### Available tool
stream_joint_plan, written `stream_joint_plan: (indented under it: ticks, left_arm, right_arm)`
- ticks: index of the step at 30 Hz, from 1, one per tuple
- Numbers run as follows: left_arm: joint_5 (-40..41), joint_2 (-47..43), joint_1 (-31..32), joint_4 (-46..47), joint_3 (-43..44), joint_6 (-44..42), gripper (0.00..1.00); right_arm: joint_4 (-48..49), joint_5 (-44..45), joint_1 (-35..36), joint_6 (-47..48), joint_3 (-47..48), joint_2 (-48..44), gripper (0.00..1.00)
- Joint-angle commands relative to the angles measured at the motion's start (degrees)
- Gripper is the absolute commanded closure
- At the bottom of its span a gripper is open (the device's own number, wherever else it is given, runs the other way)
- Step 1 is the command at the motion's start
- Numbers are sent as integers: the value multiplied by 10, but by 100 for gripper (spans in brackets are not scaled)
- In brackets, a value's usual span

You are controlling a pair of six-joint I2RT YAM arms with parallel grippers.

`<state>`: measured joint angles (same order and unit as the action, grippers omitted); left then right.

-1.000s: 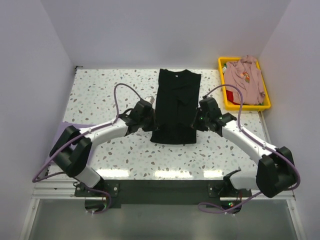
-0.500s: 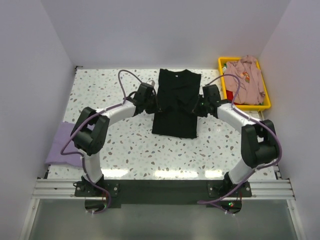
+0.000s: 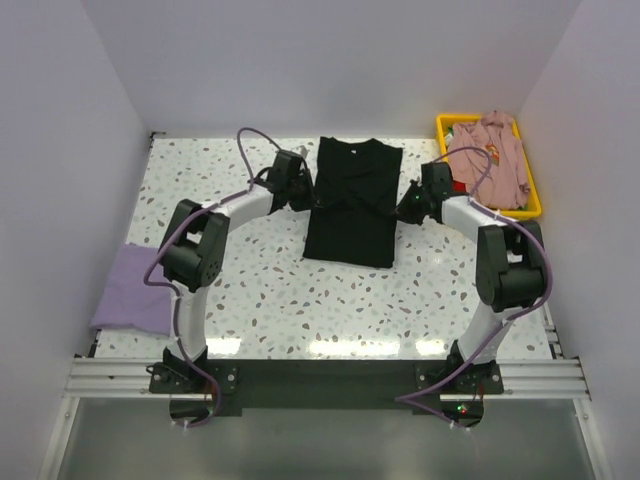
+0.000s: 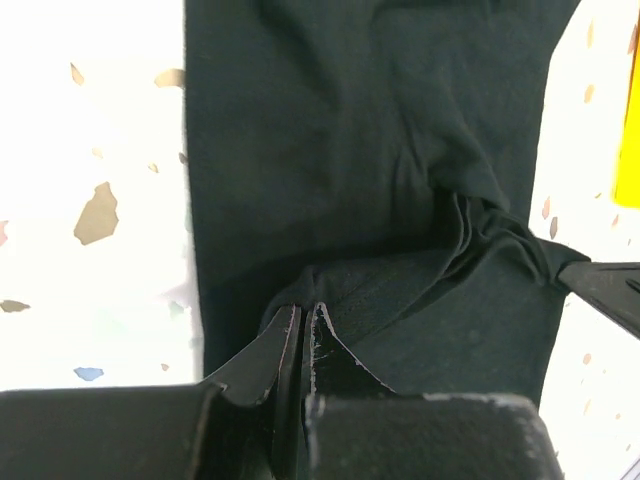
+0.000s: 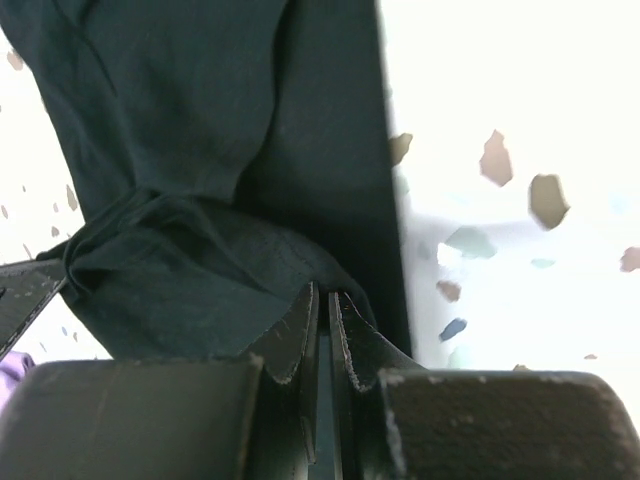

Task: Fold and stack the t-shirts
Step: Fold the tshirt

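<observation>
black tee [image 3: 350,205] is spread on bench [image 3: 250,290] | its left edge is pinched tight by left fingers [image 4: 292,325], right edge by right fingers [image 5: 310,310] | lavender tee [image 3: 130,290] is laid at left bench edge | pink tee [image 3: 490,150] is heaped in yellow bin [image 3: 500,212]

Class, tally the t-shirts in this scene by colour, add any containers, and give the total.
black t-shirt: 1
lavender t-shirt: 1
pink t-shirt: 1
yellow bin: 1
Total: 4
A red scrap in the bin is too hidden to count.
</observation>
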<state>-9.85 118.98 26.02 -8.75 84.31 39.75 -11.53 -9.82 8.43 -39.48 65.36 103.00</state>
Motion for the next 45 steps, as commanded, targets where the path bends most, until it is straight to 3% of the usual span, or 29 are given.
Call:
stream_joint_plan:
  ticks: [1,4,6,8,9,10,11,14,15,17,20,24,25,29,36,45]
  left_arm:
    - [-10,7,-17,5,36,-15,100]
    - [-18,20,-24,4,45,-19,99]
    - [-25,28,-28,8,54,-25,92]
    - [-32,28,-32,22,52,-30,76]
    - [-37,25,-37,31,52,-35,69]
    - [-39,23,-40,34,52,-38,53]
    - [-42,14,-46,41,48,-41,47]
    - [-42,-13,-51,51,32,-48,38]
    - [-38,-35,-50,57,16,-49,38]
    - [-38,-56,-47,63,-5,-42,40]
    - [-17,-90,-26,70,-45,-38,48]
    - [16,-101,7,71,-58,-42,68]
    - [16,-95,10,67,-52,-42,78]
    - [6,-54,16,46,-17,-48,95]
    - [-24,27,11,14,65,-79,98]
    - [-29,103,-30,0,146,-106,88]
  right_arm:
    - [34,-25,-11,-10,32,18,100]
    - [35,-31,-14,-14,43,37,100]
    - [41,-35,-18,-16,49,45,100]
    - [44,-45,-23,-20,55,55,100]
    - [41,-48,-24,-20,63,58,96]
    - [36,-49,-25,-17,68,62,92]
    - [31,-48,-29,-14,73,60,80]
    - [20,-38,-33,-3,73,35,55]
    - [8,-26,-33,2,74,27,50]
    - [1,-17,-32,15,73,-2,44]
    - [-12,7,-7,27,58,-35,43]
    - [-36,95,69,53,49,-55,45]
    - [-39,96,79,59,55,-47,45]
    - [-49,99,95,66,87,0,48]
    - [-79,99,95,95,152,83,59]
    - [-111,125,74,107,248,158,60]
